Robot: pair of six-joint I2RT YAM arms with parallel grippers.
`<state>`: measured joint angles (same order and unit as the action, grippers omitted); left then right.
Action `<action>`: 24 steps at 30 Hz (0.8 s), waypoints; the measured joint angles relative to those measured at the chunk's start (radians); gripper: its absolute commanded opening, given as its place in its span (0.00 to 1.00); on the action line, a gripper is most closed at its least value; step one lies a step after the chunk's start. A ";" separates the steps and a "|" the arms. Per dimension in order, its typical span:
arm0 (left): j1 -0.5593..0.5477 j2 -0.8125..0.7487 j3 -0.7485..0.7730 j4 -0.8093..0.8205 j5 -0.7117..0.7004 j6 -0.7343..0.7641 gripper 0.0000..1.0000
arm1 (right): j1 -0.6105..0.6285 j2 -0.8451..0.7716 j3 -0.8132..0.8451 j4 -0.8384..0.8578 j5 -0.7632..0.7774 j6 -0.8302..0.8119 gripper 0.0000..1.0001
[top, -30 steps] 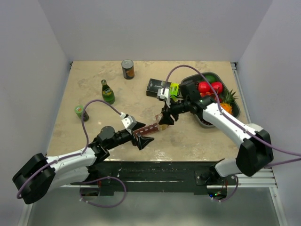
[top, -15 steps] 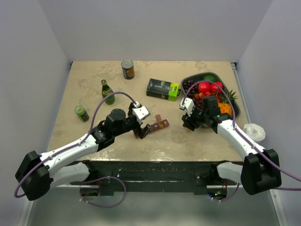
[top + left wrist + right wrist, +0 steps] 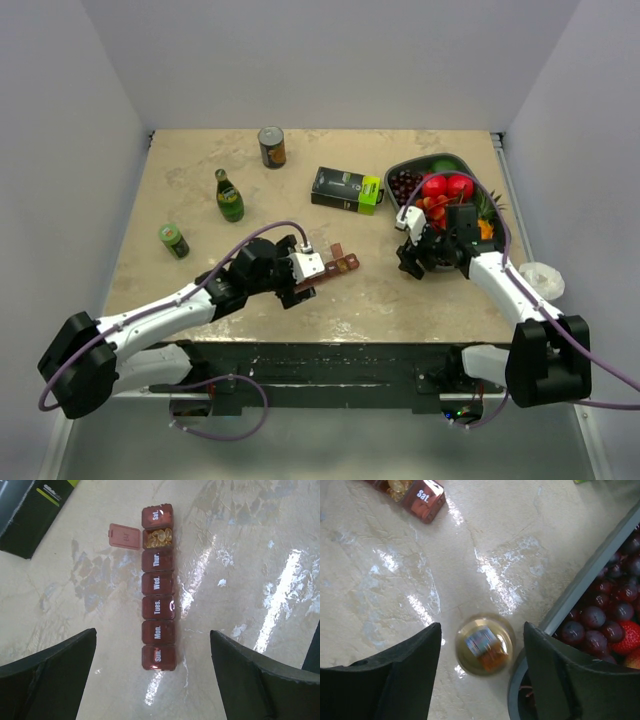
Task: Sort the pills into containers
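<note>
Rt wrist view: small bottle (image 3: 485, 651) blurred, label unreadable; pill strip (image 3: 422, 500) cut by top edge. Lt wrist: box (image 3: 30, 515) cropped top-left.

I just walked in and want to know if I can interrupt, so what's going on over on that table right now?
Pill sorting is under way. The left pincer hovers wide open over a dark red weekly pill box lying on the table. One lid, next to Saturday's, is flipped open, showing amber pills; the other lids are shut. The right pincer is open around a small golden bottle beside the fruit tray, not gripping it.
</note>
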<state>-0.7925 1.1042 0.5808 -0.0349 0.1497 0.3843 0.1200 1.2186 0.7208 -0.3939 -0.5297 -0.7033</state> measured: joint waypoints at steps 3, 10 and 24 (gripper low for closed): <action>0.000 0.032 -0.006 0.013 0.016 0.014 1.00 | -0.005 0.000 0.001 -0.024 -0.032 -0.018 0.85; 0.000 0.076 -0.029 0.060 0.089 0.067 0.98 | -0.010 -0.025 0.045 -0.110 -0.096 -0.048 0.99; 0.037 0.302 -0.024 0.109 0.139 0.161 0.89 | 0.112 0.184 0.331 -0.163 -0.410 0.005 0.99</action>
<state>-0.7551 1.4063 0.5571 0.0746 0.2886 0.5449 0.2321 1.4025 1.0515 -0.5571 -0.9401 -0.6983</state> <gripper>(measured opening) 0.900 0.986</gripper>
